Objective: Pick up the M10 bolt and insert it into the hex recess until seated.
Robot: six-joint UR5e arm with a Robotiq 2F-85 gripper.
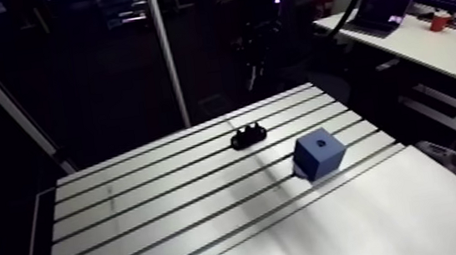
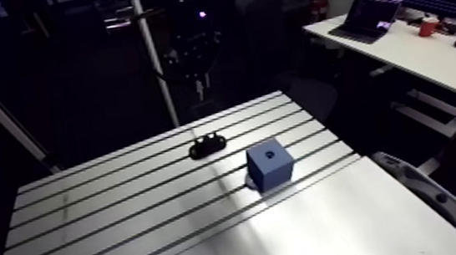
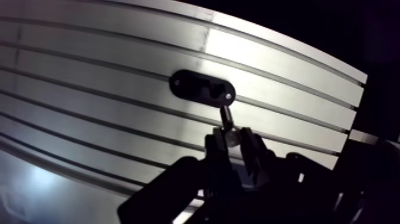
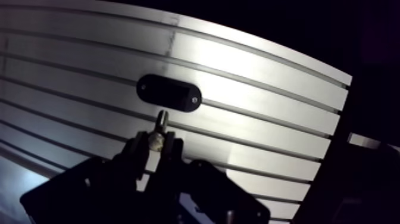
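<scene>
Pincer: the gripper (image 3: 233, 143) was clenched on the bolt (image 3: 226, 122), with its fingers (image 3: 251, 154) pressed on the head end and the shank sticking out ahead of them.
Bolt: it was held clear of the table (image 1: 166, 205), above the black holder (image 3: 202, 88). Its tip pointed toward one end of the holder and looked apart from it.
Done: the pick-up appeared complete, since the bolt was off the table and in the grip.
Left: the carry to the recess, the lining-up and the push until seated were all not yet done.
Recess: it was probably the dark opening in the top face of the blue cube (image 1: 319, 154), which stood near the black holder, apart from it and on its camera side. Whether that opening was hexagonal was too small to tell.
Holder: it was a flat oval piece with small knobs rising from it in the arm view. What they were could not be made out.
In the way: nothing stood between the black holder and the cube. The knobs beneath the bolt looked like the only snag for a low sideways move.
</scene>
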